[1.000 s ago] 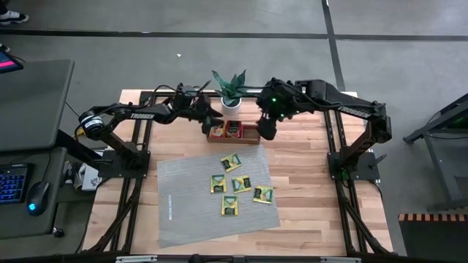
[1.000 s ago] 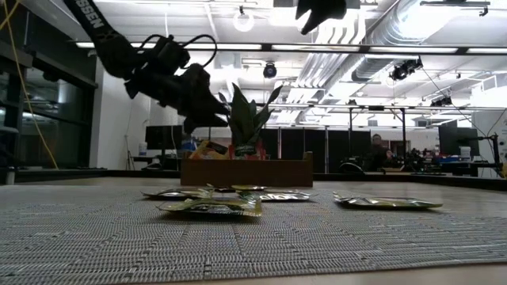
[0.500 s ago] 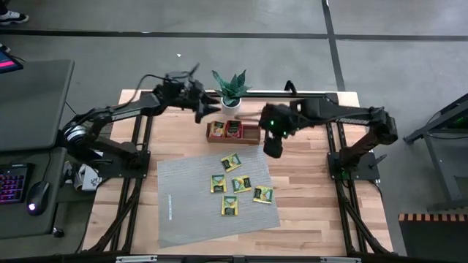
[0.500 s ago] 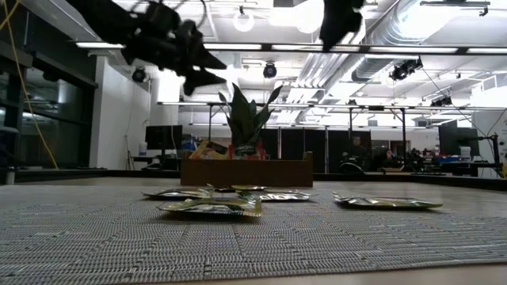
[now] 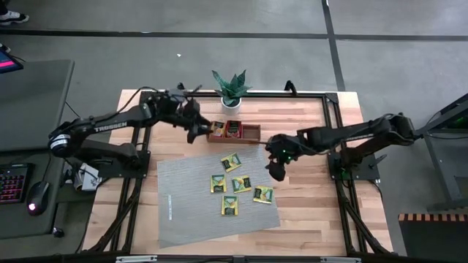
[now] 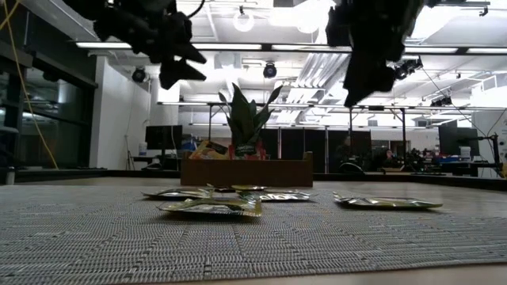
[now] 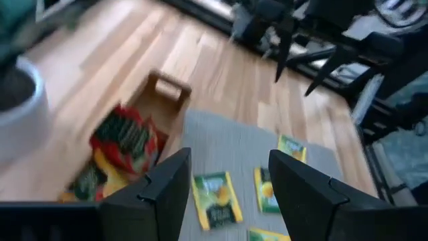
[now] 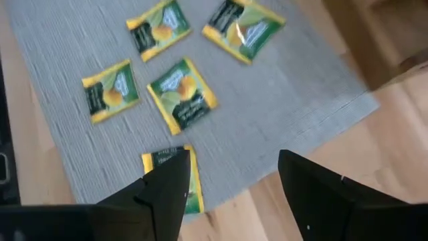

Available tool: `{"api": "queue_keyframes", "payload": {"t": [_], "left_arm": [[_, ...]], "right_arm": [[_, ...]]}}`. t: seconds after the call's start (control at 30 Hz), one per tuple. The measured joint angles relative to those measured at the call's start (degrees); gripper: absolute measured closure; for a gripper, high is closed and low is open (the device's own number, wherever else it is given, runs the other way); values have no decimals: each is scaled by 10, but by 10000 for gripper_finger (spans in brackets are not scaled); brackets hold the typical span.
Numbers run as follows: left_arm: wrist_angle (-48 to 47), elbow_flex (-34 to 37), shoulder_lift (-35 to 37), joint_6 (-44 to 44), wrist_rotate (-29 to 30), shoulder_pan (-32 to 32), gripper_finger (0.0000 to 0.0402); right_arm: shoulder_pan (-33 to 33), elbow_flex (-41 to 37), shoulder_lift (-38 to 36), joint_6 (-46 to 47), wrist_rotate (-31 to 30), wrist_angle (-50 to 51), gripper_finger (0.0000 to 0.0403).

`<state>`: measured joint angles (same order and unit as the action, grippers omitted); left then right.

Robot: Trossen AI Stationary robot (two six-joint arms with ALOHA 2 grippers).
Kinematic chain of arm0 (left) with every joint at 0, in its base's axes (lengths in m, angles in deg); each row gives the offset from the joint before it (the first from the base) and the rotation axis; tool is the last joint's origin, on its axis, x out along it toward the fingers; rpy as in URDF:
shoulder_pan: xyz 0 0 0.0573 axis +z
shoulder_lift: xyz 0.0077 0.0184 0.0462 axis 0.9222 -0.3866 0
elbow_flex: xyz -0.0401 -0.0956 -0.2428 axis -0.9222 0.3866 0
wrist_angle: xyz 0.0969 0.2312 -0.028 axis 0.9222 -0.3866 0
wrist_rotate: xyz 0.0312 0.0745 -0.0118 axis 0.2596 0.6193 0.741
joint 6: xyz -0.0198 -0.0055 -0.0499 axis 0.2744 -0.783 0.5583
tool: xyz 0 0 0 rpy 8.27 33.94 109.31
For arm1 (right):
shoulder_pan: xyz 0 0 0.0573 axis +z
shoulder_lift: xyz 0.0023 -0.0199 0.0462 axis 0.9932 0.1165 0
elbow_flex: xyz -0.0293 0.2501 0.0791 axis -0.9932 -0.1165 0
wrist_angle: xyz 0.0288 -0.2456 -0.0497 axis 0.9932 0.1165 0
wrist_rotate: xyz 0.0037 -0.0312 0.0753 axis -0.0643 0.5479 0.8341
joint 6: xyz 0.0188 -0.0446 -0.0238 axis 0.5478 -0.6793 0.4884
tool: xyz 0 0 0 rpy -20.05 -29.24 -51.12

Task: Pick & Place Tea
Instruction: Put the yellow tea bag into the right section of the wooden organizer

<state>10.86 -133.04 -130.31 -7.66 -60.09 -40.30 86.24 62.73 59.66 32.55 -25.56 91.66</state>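
Observation:
Several yellow-and-green tea sachets (image 5: 231, 162) (image 8: 182, 94) lie flat on the grey ribbed mat (image 5: 190, 212). More sachets, red and yellow (image 7: 127, 140), sit in the wooden tray (image 5: 250, 132) at the far side. My left gripper (image 5: 197, 130) (image 7: 227, 194) hangs open and empty in the air off the tray's left end. My right gripper (image 5: 276, 169) (image 8: 234, 194) hangs open and empty above the mat's right edge, its fingers slanting down toward the sachets. In the low view both grippers, left (image 6: 170, 59) and right (image 6: 368, 71), are well above the table.
A potted plant (image 5: 230, 89) stands just behind the tray. Bare wooden table (image 5: 307, 197) lies to the right of the mat. The arms' dark frame rails (image 5: 333, 139) run along both table sides.
My left gripper has risen from beside the tray and drawn back a little toward the table's left. My right gripper has come down from high over the tray's right end toward the near edge, to above the mat's right edge. The sachets have not moved.

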Motion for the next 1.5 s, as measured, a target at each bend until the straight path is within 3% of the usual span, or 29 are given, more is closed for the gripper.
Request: {"api": "queue_keyframes", "payload": {"t": [0.33, 0.63, 0.73, 0.83, 0.97, 1.13, 1.27, 1.5], "left_arm": [[72, 95, 59, 180, 172, -183, 202], [83, 128, 52, 330, 425, -392, 202], [88, 128, 38, 359, 475, -443, 202], [86, 128, 11, 360, 477, -474, 202], [124, 128, -50, 334, 470, -480, 202], [268, 127, -129, 254, 424, -480, 202], [394, 127, -209, 242, 417, -480, 202], [453, 35, -354, 208, 329, -479, 202]], "right_arm": [[13, -47, -1, -26, 29, -83, 183], [13, -47, 0, -100, 27, -99, 183], [14, -47, 0, -89, 32, -100, 185], [26, -54, 0, -67, 32, -105, 185], [76, -80, 0, -15, -14, -132, 188], [153, -122, 0, 99, -52, -164, 198], [204, -138, 0, 174, -102, -179, 208], [242, -137, 0, 223, -155, -179, 246]]}}
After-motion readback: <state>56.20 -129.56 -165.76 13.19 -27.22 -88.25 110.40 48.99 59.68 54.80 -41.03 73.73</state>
